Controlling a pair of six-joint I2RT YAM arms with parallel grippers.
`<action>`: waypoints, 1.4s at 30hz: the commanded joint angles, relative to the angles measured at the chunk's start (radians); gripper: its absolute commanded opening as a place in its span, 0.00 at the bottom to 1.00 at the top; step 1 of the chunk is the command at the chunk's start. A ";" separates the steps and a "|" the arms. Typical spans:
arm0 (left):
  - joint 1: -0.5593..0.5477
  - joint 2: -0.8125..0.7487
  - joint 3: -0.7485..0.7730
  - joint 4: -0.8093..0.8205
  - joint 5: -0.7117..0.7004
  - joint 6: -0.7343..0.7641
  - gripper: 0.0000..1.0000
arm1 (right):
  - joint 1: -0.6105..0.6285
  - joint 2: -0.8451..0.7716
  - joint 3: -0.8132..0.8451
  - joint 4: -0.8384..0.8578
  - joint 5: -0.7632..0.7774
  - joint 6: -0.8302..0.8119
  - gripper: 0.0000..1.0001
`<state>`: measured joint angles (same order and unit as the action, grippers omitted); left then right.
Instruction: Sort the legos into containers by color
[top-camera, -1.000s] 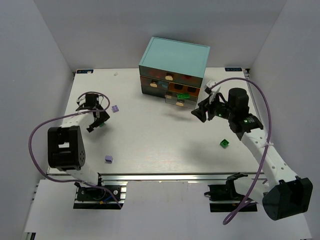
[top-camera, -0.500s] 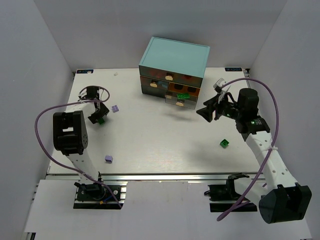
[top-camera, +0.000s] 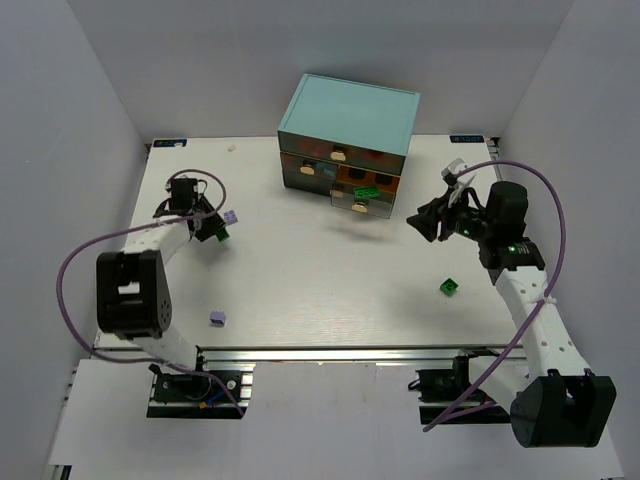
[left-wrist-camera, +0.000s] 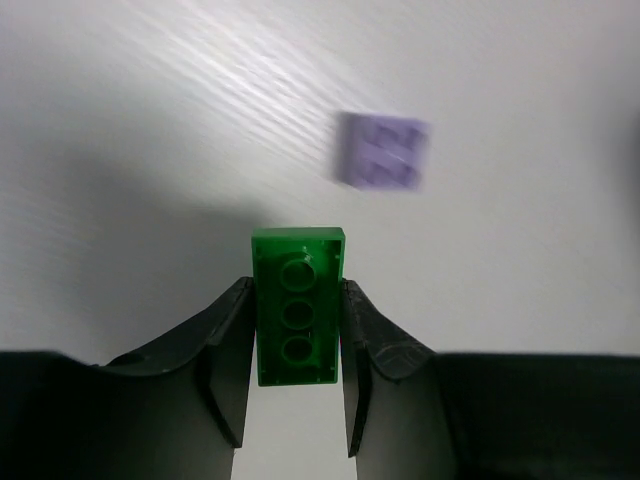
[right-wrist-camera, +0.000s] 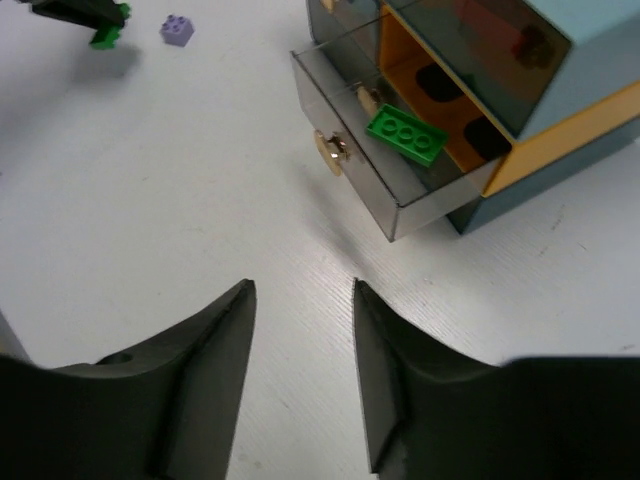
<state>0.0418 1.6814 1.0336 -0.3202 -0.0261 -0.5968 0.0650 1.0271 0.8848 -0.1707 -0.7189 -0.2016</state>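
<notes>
From the top view, the left gripper (top-camera: 212, 229) sits at the far left of the white table (top-camera: 300, 280), clamped on a green studded plastic brick (top-camera: 220, 235). A lavender plastic brick (top-camera: 231, 216) lies just beside that gripper on its far side. A second lavender brick (top-camera: 217, 318) lies apart, near the front edge. The light-teal boxy cabinet (top-camera: 345, 115) stands at the back centre. Its lower right clear-sided drawer (top-camera: 352, 203) stands pulled out, and a flat green brick (top-camera: 366, 192) lies inside it. The right gripper (top-camera: 425, 222) hangs to the right of the cabinet, pointing toward that drawer. A small green brick (top-camera: 449, 287) lies on the table nearer the front, below this arm.

In the left wrist view, both fingers (left-wrist-camera: 228, 340) press against the long sides of the green studded plastic brick (left-wrist-camera: 297, 320), whose hollow underside faces the camera. The lavender plastic brick (left-wrist-camera: 383, 152) shows blurred beyond it, not touching.

In the right wrist view, the right gripper (right-wrist-camera: 300, 290) has its fingers (right-wrist-camera: 215, 350) spread apart with only bare table between them. Ahead is the clear-sided drawer (right-wrist-camera: 345, 150) with a tan handle (right-wrist-camera: 330, 150), and the flat green brick (right-wrist-camera: 406, 134) rests in it, hollow underside up. At the top left corner the left gripper (right-wrist-camera: 75, 10) shows with its green brick (right-wrist-camera: 105, 38), the lavender plastic brick (right-wrist-camera: 177, 30) beside it.
</notes>
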 joint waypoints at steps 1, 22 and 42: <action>-0.049 -0.217 -0.061 0.183 0.231 0.051 0.09 | -0.033 -0.044 -0.032 0.089 0.073 0.027 0.47; -0.578 0.027 0.199 0.671 0.234 -0.296 0.01 | -0.116 -0.019 -0.086 0.158 0.148 0.028 0.00; -0.747 0.284 0.351 0.894 -0.303 -0.334 0.12 | -0.146 -0.012 -0.087 0.148 0.095 0.021 0.02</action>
<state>-0.7021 1.9675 1.3418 0.5236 -0.2173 -0.9474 -0.0719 1.0164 0.8017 -0.0509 -0.5953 -0.1757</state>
